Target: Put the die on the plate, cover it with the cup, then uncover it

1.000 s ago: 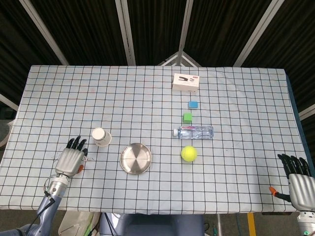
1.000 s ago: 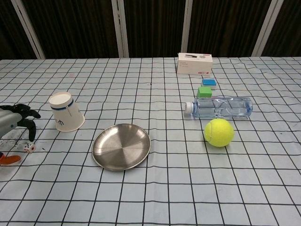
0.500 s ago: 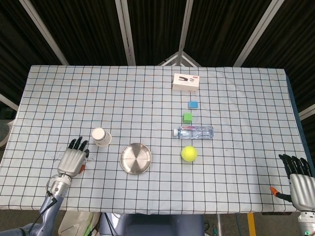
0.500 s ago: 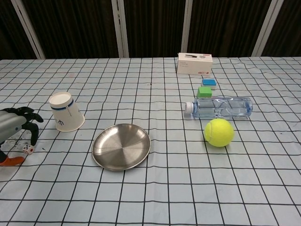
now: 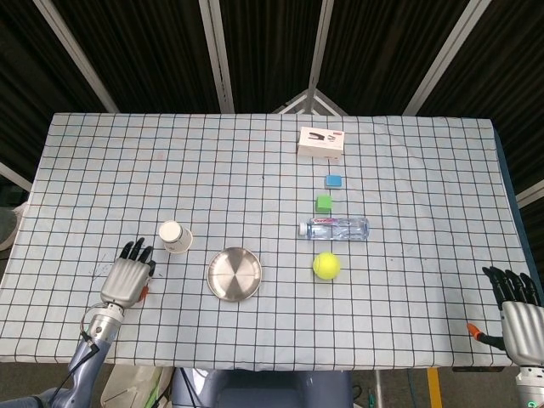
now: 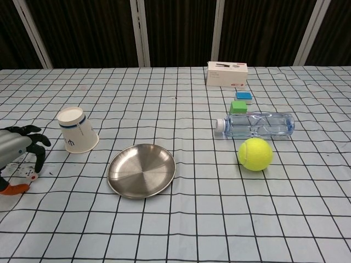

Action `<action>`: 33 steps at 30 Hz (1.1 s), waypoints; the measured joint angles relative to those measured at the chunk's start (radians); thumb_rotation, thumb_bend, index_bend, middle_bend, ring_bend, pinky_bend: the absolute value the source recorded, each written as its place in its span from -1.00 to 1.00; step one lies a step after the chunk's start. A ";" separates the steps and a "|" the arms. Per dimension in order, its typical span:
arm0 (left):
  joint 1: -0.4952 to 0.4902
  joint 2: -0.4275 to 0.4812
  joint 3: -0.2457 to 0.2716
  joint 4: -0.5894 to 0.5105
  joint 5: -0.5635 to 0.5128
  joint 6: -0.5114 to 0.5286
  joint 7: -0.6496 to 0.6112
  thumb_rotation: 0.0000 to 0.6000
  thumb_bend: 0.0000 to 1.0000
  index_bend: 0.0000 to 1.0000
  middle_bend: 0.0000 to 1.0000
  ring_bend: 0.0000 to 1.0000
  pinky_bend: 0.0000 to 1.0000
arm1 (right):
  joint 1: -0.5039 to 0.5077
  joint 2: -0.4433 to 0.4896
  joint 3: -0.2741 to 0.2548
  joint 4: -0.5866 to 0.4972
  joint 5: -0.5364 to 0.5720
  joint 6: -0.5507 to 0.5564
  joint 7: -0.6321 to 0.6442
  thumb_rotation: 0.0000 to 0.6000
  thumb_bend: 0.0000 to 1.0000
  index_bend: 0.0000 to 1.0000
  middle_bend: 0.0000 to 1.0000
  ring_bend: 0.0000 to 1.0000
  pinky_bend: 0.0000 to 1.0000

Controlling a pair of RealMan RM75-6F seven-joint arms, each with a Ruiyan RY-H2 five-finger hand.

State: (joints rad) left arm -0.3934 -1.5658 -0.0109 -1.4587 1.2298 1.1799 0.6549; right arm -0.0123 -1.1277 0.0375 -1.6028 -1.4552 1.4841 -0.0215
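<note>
The left hand point(image 6: 19, 149) is resting on the table at the die point(image 6: 28, 171), fingers curled downward, holding nothing; the plate point(image 6: 141, 170) and upside-down cup point(image 6: 77, 130) are lying nearby. The right hand point(image 5: 516, 310) is resting open at the table edge. The white box point(image 6: 227, 73) is showing print too small to read.

A large table point(image 5: 255, 170) fills most of the head view. It is covered by a pale cloth point(image 6: 181, 219) with a grid of thin black lines, and the cloth reaches all four edges. Behind the far edge there are dark panels, nearly black, separated by light metal bars point(image 6: 140, 33). In the head view these bars point(image 5: 217, 55) go diagonally. The light is even, with soft shadows. Below the near edge a little floor shows.
</note>
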 measured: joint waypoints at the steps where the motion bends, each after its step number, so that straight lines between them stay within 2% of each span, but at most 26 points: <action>1: 0.000 0.001 0.000 -0.002 0.000 0.001 0.002 1.00 -0.22 -0.04 -0.68 -1.00 -0.80 | 0.000 0.000 0.000 0.000 0.000 0.000 0.000 1.00 -0.74 -0.76 -0.73 -0.81 -0.94; 33: 0.021 0.016 -0.006 -0.050 -0.085 0.033 0.107 1.00 -0.24 -0.03 -0.65 -1.00 -0.80 | 0.001 -0.004 0.002 -0.004 0.008 -0.004 -0.014 1.00 -0.74 -0.76 -0.73 -0.81 -0.94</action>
State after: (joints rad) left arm -0.3722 -1.5500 -0.0167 -1.5091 1.1444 1.2124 0.7621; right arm -0.0118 -1.1321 0.0399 -1.6067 -1.4467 1.4798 -0.0355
